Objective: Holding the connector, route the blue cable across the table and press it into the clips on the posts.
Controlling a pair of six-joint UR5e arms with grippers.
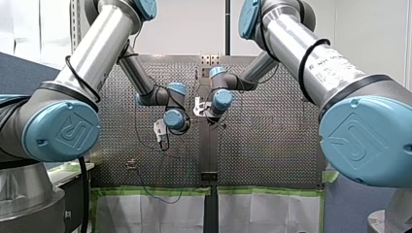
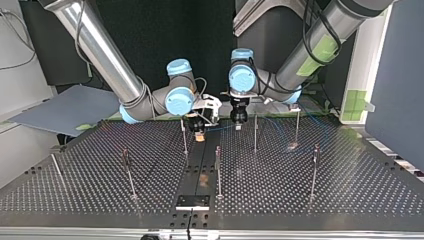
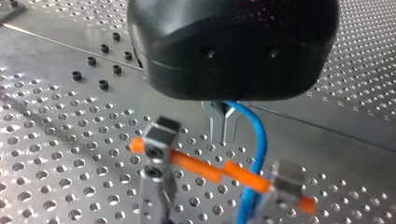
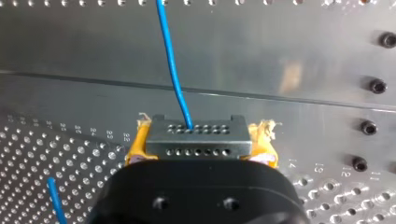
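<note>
Our right gripper [image 4: 201, 145] clamps the connector [image 4: 196, 134] between yellow pads [image 4: 136, 145], the blue cable [image 4: 170, 56] running ahead of it. Our left gripper [image 3: 223, 122], fingers pinched narrow on that cable, hangs just above a clip [image 3: 159, 137]. We should hold the cable lightly taut and lower it straight. Beside the right gripper, the table [image 4: 280, 56] reads 14, 12, 11

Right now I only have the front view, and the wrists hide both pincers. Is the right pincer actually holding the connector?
Observer: Yes. The right wrist view shows the right pincer clamping the grey connector between yellow pads.
Operator: And the left pincer?
Observer: In the left wrist view the left pincer has its metal fingers shut on the blue cable.
Operator: Anything near it?
Observer: An orange bar lies just ahead of the fingertips, running between two grey clip heads. The cable crosses it between them.
</note>
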